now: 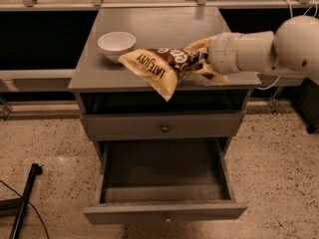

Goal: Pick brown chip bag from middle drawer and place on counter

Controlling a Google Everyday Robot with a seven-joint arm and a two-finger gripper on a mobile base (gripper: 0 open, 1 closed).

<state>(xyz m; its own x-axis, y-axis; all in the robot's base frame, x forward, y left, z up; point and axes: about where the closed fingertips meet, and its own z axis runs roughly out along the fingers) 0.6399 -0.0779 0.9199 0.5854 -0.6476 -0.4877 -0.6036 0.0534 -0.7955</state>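
The brown chip bag (160,65) hangs over the front edge of the counter (159,24), its cream end drooping past the edge. My gripper (203,62) comes in from the right on a white arm (254,51) and is shut on the bag's right end; the bag mostly hides its fingers. The middle drawer (164,214) stands pulled out below, its grey floor bare. The bag's left tip is close to the small white bowl (116,44).
A shut drawer front with a round metal knob (164,127) sits above the open drawer, with a dark open slot over it. A black stick and cable (25,203) lie on the speckled floor at left. A dark recess and rails run behind the cabinet.
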